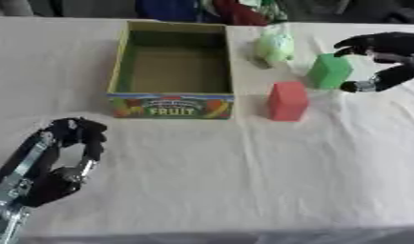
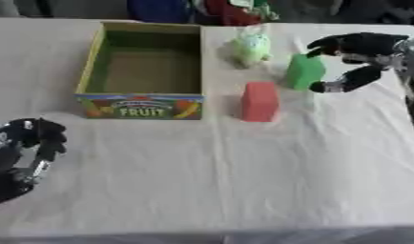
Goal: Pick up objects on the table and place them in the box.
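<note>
The box [image 1: 172, 71] sits on the left-centre of the table [image 1: 243, 181], toward the far side; it is an open-topped cardboard container with green inner walls and a printed near panel reading "FRUIT". Its brown floor is visible and bare: no object lies inside it. Three objects stand on the cloth-covered table to the right of the box. The pale green object [image 1: 274, 46] is farthest, just beside the box's far right corner; its shape is rounded, but finer detail cannot be made out. The green block [image 1: 330, 71] stands to the right of it and nearer, upright. The red block [image 1: 287, 100] stands nearer again, level with the box's near panel and apart from it. The right hand [image 2: 360, 59] enters from the right edge at the far side of the table. Its fingers [image 2: 331, 44] and thumb are spread wide and curved, forming an open span whose tips sit just beside the right face of the green block, fingers at its top and thumb at its base; whether they touch it cannot be told. It grasps nothing. The left hand [image 1: 64, 157] is at the near left corner, well apart from all objects, fingers loosely curved and holding nothing.
</note>
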`<state>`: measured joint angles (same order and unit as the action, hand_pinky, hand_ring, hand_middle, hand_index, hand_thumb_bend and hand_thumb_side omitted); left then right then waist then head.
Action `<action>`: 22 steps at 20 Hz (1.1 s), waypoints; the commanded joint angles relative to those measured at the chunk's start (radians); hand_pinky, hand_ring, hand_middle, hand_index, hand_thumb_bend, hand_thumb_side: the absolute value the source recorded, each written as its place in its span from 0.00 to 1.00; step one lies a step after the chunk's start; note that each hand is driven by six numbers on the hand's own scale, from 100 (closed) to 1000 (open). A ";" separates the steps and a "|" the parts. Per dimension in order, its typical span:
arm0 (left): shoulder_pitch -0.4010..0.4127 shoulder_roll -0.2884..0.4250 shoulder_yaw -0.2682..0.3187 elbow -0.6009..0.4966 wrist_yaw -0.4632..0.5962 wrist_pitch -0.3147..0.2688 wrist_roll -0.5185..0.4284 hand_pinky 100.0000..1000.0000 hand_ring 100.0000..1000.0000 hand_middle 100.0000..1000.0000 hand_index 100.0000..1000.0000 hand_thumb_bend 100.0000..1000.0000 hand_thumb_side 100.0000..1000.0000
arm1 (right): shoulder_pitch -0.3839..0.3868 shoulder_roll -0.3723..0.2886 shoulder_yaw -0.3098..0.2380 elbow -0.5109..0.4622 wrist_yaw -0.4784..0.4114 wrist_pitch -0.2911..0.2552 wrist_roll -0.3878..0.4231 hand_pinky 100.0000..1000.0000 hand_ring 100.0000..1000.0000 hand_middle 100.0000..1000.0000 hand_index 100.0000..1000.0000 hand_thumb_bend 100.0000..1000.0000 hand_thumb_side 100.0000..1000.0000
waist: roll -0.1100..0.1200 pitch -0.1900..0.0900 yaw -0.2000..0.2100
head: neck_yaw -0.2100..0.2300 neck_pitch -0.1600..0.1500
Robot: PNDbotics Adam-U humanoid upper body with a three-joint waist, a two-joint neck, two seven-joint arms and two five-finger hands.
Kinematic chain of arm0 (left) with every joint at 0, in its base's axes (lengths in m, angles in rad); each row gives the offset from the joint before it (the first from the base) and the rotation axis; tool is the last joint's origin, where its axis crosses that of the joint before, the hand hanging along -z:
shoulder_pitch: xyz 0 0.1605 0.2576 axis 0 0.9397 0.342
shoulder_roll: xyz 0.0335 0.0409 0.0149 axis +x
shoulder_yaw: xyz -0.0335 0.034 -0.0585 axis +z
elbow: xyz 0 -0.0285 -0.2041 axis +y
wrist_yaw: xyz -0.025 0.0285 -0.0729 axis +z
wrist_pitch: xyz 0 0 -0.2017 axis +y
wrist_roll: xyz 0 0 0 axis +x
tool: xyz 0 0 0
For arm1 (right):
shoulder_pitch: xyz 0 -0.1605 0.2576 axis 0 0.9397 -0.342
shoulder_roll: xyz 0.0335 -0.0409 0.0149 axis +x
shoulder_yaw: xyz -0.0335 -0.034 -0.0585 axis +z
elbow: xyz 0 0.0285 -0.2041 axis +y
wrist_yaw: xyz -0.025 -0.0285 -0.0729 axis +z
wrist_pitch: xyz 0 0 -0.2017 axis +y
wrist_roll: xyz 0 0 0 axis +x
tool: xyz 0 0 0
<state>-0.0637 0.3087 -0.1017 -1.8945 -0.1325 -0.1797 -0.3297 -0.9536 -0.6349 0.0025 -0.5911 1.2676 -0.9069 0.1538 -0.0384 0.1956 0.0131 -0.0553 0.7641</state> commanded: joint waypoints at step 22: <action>-0.010 0.023 -0.007 -0.015 0.001 -0.005 -0.013 0.54 0.48 0.50 0.71 0.00 0.34 | -0.035 -0.047 -0.039 0.013 0.014 0.016 -0.060 0.87 1.00 0.98 1.00 0.41 1.00 | 0.004 -0.008 0.005 | -0.018 0.006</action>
<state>-0.0637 0.3087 -0.1073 -1.8945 -0.1325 -0.1817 -0.3388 -0.9667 -0.6386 -0.0252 -0.5732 1.2904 -0.8903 0.0944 -0.0331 0.2016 0.0188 -0.0705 0.7642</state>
